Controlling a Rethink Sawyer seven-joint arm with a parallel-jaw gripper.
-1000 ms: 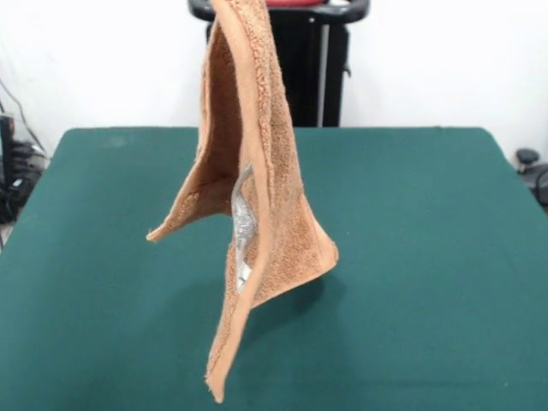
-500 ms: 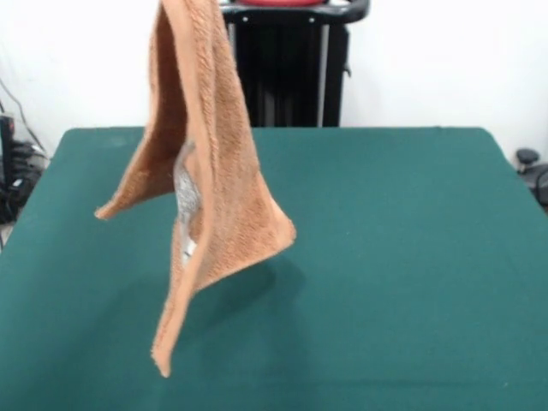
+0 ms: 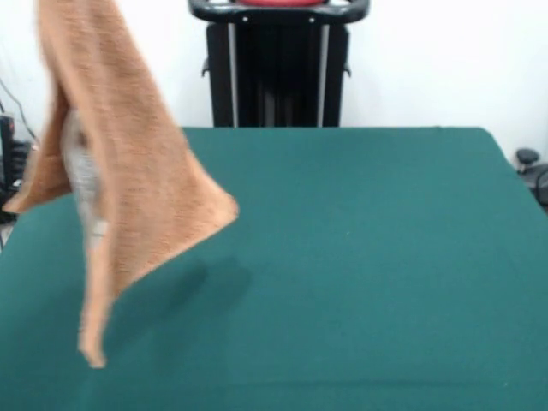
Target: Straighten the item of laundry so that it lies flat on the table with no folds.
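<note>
**Orange-brown towel hanging in the air, flattening not yet begun**

Orange-brown terry is filling the left side of the front view: the item of laundry [image 3: 128, 180] is hanging from somewhere above the top edge of the picture, draped in a tall cone shape that is widening toward the bottom. Its upper end is running out of view, so the gripper is not showing, and whether its fingers are apart or clamped on the cloth cannot be told from here; something above is evidently carrying the towel, but that is a judgement.

The towel is looking motion-blurred. One corner is sticking out to the right, another is poking out at the far left edge, and a long point is dangling lowest, close above the near-left part of the table [image 3: 368, 257]. Whether that tip is touching the green felt or hanging just clear of it is hard to say; a soft shadow is lying on the cloth beside it. A pale patch, probably the sewn-on label, is showing inside the fold.

As for progress, nothing of the flattening is done. The towel is folded on itself lengthwise and is almost wholly off the table. What is left, as I judge it, is the whole laying-down: bringing it over the table's middle, lowering it so the folds open, and spreading it flat.
</note>
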